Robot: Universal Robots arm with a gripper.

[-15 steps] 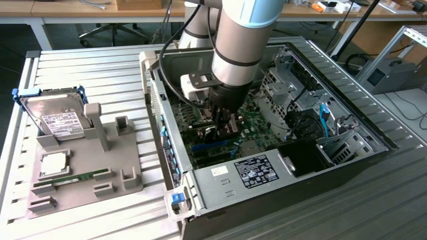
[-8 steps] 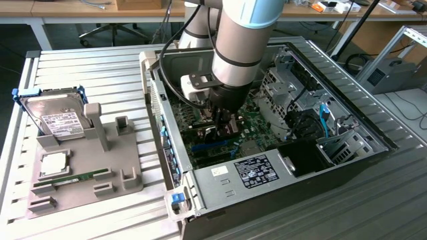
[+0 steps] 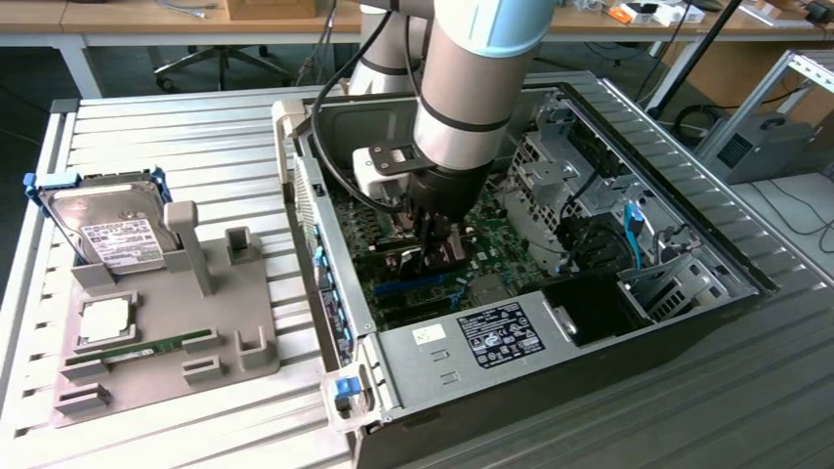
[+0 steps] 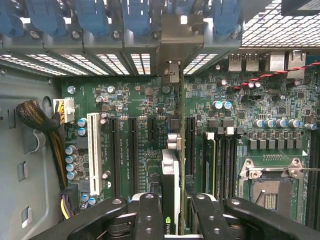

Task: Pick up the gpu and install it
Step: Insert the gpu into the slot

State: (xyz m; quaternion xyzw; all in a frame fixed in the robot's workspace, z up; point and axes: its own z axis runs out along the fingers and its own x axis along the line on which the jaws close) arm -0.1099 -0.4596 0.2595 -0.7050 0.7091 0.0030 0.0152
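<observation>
The pincer (image 4: 173,212) pinches the gpu (image 4: 170,167) across its faces, holding the card edge-on above the motherboard (image 4: 145,100) slots inside the open computer case (image 3: 521,362). It looks light, stiff and fragile, so it is best held by the board edges, clear of the fan

The gpu (image 4: 170,180) stands edge-on between the fingers of the gripper (image 4: 177,220) in the wrist view, its fan face hidden and its near end cut off by the picture's edge. In the exterior view the arm (image 3: 476,68) runs off the top edge, and the label print on the hard drive (image 3: 111,230) is too small to read.
</observation>
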